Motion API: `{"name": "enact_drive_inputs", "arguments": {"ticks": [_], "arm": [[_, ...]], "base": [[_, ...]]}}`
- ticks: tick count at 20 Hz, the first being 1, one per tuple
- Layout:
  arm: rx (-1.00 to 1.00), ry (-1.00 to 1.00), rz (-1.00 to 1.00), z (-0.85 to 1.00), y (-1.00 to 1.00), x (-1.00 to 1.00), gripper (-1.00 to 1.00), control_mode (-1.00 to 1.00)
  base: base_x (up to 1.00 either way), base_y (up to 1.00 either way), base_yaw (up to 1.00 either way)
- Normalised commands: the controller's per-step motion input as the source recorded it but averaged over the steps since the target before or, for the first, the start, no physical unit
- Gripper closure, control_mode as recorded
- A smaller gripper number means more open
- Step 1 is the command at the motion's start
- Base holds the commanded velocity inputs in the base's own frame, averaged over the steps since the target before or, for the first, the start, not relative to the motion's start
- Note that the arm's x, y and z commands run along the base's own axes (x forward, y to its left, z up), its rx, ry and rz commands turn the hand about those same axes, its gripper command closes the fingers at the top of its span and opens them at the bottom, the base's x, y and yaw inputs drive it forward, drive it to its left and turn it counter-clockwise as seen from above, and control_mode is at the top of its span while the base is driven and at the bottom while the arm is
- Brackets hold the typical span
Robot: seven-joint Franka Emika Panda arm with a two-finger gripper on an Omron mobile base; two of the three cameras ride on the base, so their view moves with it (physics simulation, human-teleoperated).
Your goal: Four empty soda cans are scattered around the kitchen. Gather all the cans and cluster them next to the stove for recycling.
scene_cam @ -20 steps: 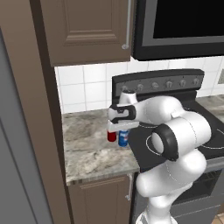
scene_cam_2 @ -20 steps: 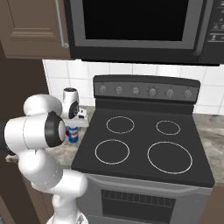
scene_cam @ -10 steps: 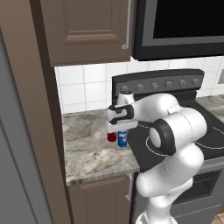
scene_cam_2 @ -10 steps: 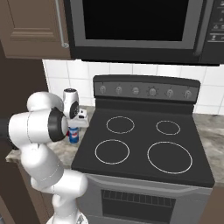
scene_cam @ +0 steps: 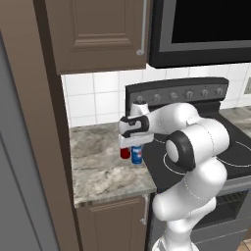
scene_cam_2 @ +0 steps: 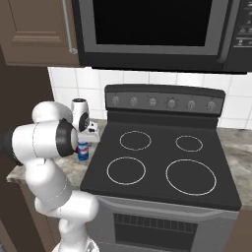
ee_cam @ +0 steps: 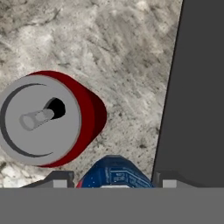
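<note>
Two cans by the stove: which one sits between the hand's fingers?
The blue can, between the fingertips of the hand. The red can stands beside it on the counter, free.

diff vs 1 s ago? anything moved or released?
Only the arm, the hand and the blue can shifted a little. The gripper stays low over the blue can, fingers either side of it and closed about it. The red can stands on the counter right beside it, unmoved. Nothing was let go.
</note>
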Motion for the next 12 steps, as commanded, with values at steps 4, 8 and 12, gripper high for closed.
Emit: {"name": "enact_drive_inputs", "arguments": {"ticks": [4, 8, 12], "arm": [[0.00, -0.01, 0.00, -0.01, 0.00, 0.00, -1.00, -1.00], [0.00, 0.00, 0.00, 0.00, 0.00, 0.00, -1.00, -1.00], [0.00, -0.01, 0.00, 0.00, 0.00, 0.00, -1.00, -1.00]], "base": [[0.00, 0.00, 0.00], [0.00, 0.00, 0.00], [0.00, 0.00, 0.00]]}}
